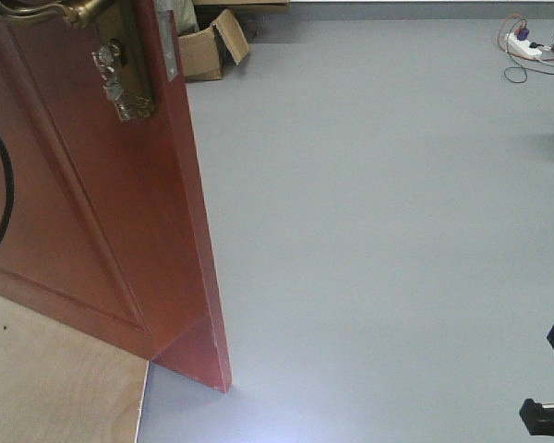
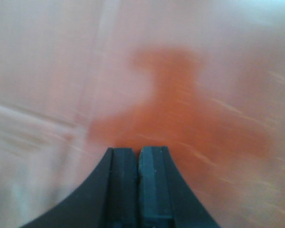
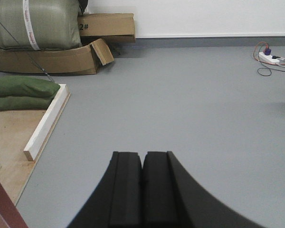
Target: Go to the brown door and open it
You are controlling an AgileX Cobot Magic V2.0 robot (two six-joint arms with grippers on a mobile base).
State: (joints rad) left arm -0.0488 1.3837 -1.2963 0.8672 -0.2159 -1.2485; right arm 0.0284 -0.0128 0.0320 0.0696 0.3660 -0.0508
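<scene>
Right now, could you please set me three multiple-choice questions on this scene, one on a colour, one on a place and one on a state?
1. What colour is the door handle on the brown door?
A. silver
B. brass
C. black

2. Where does the power strip lie in the front view?
A. at the foot of the door
B. hanging from the handle
C. on the floor, upper right

3. How is the right gripper?
A. shut on nothing
B. wide open
C. shut on the handle

Answers:
1 B, the metal shows yellowish gold against the wood.
2 C, it sits on the grey surface, far from the door.
3 A, its fingers meet, with only floor beyond them.
</scene>
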